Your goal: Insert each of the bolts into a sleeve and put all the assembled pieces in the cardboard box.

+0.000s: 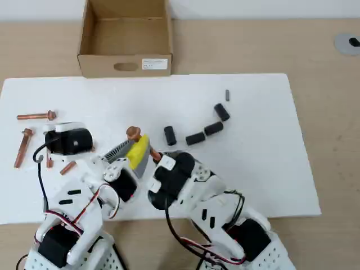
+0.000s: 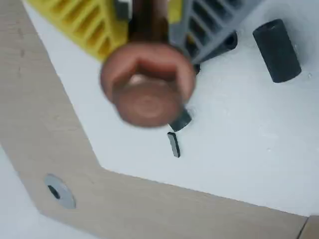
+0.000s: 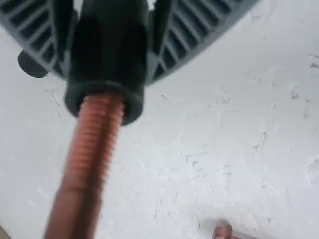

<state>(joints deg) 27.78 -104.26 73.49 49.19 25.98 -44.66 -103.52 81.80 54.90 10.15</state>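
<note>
Your L fingers [image 2: 75, 25] tight on copper-coloured metal bolt [image 2: 147, 84], R fingers [image 3: 199, 25] tight round black cylindrical sleeve [image 3: 107, 64], bolt tip inside.

A light wooden table [image 1: 326, 56] fills the high view, its grain running across the width. A white sheet [image 1: 270, 169] lies flat on it and covers most of the middle. Up close its surface looks slightly pitted, like foam. Bare wood shows past the sheet's far edge, along its near edge and on the right of the high view. A round grey cable grommet [image 1: 347, 43] with a dark hole sits in the tabletop towards the far right, well apart from the sheet. Beyond the table's far edge runs a pale strip [image 1: 253, 8]; whether it is wall or floor cannot be told. The light is even and soft, and shadows are faint.
</note>
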